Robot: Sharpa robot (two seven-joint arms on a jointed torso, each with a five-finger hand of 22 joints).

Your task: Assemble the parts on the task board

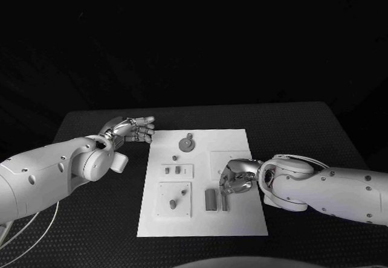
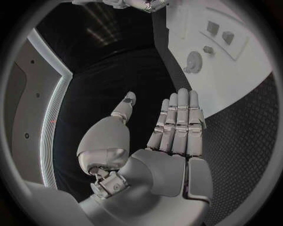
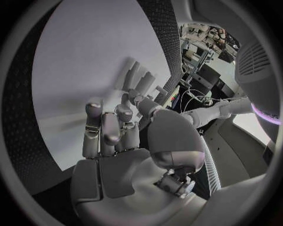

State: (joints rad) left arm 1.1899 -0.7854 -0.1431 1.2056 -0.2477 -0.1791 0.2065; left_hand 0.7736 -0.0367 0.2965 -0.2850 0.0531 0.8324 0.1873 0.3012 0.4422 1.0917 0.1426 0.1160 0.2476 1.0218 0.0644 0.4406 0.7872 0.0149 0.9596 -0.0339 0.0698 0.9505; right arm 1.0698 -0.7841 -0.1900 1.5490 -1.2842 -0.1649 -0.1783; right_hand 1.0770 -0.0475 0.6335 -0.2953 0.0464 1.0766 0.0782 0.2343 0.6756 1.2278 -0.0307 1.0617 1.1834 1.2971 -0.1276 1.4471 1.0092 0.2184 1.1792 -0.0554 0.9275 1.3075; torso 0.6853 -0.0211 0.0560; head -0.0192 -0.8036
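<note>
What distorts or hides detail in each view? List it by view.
Head view: dark surroundings, the white task board bright against the black table. Left wrist view: fisheye bends the board's edge; left hand evenly lit. Right wrist view: right hand casts soft finger shadows on the board.

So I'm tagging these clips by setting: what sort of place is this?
Most likely a robotics lab test bench. A white task board with small parts lies on a black table, and the right wrist view shows cluttered workbenches with equipment behind the right hand.
</note>
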